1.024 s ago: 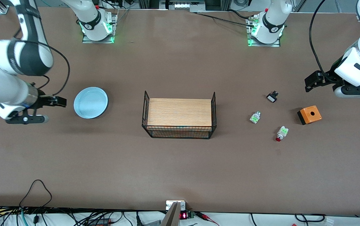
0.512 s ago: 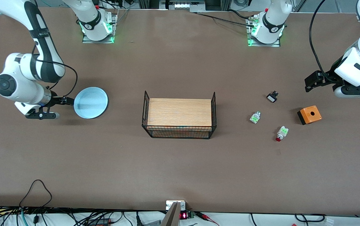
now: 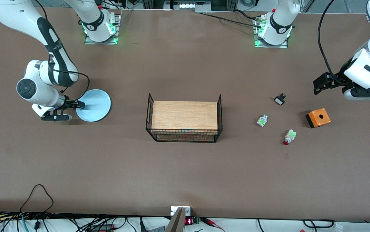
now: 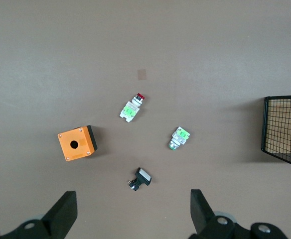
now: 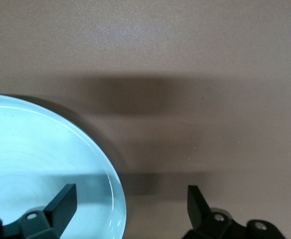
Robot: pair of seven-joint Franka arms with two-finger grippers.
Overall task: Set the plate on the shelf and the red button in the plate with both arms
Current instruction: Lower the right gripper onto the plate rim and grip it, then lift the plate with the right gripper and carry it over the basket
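The matte brown surface [image 3: 185,174] carries a black wire basket [image 3: 184,118] at centre. The round, shallow, pale-blue plate [image 3: 95,104] lies toward the right arm's end; the right pincer [image 3: 73,111] straddles its rim, fingers apart. The red-capped white-and-green push-button [image 3: 289,136] lies toward the left arm's end — near an orange box [image 3: 318,118]. The left pincer [image 3: 330,87] waits, fingers apart.
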